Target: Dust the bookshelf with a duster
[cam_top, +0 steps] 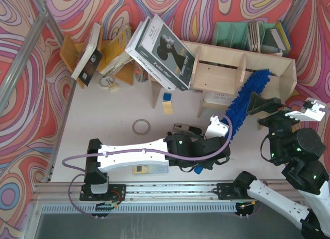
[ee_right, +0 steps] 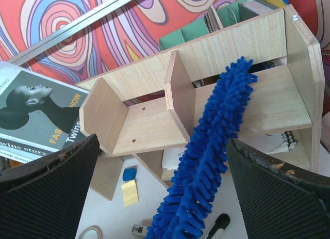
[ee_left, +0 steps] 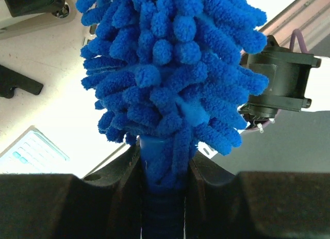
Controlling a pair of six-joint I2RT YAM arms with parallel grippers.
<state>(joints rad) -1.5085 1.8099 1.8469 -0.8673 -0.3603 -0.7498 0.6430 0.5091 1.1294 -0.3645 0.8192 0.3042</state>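
Duster tip rests inside bookshelf's right compartment.

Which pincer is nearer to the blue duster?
Left. The left pincer is shut on the handle of the duster; the right pincer stands open beside its fluffy head, not gripping it.

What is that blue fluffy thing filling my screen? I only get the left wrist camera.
Observer: It's the duster. From overhead, its tip reaches into the right-hand compartment of the bookshelf.
Operator: Is anything else on that shelf?
Observer: A large grey book rests tilted over its left end.
Operator: And the other arm, is it helping?
Observer: No. The right gripper is wide open in front of the shelf's right end, holding nothing.
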